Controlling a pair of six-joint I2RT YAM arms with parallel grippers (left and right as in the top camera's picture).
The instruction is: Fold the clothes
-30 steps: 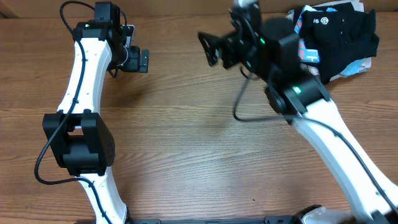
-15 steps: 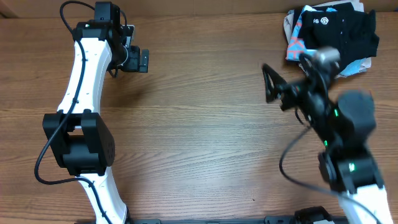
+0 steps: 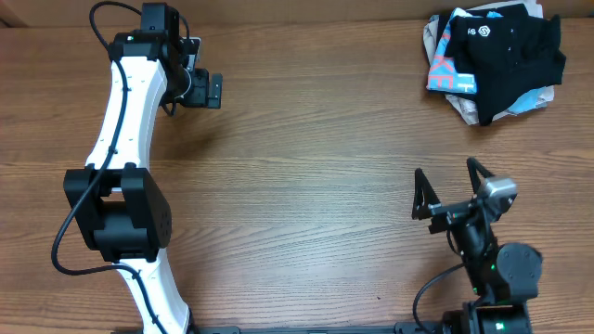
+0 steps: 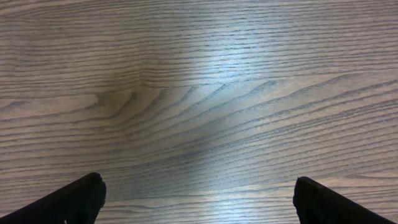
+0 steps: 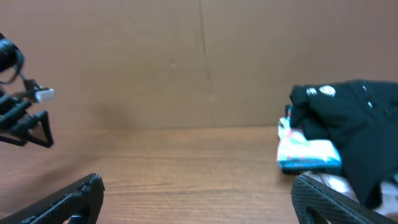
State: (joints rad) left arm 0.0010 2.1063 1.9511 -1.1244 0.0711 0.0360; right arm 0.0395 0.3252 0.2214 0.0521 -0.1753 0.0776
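A pile of clothes (image 3: 497, 56), mostly black with blue and white pieces, lies at the table's far right corner; it also shows in the right wrist view (image 5: 342, 134). My right gripper (image 3: 450, 190) is open and empty, low at the near right, far from the pile. Its fingertips frame bare wood in the right wrist view (image 5: 199, 196). My left gripper (image 3: 215, 90) is open and empty over bare table at the far left; its wrist view (image 4: 199, 196) shows only wood grain.
The wooden table (image 3: 306, 186) spans the view. A brown wall (image 5: 186, 56) stands behind the table's far edge. The left arm's gripper shows at the left edge of the right wrist view (image 5: 22, 118).
My right arm has swung from the far middle near the pile back to the near right edge and folded low. The left arm and the clothes have not moved.
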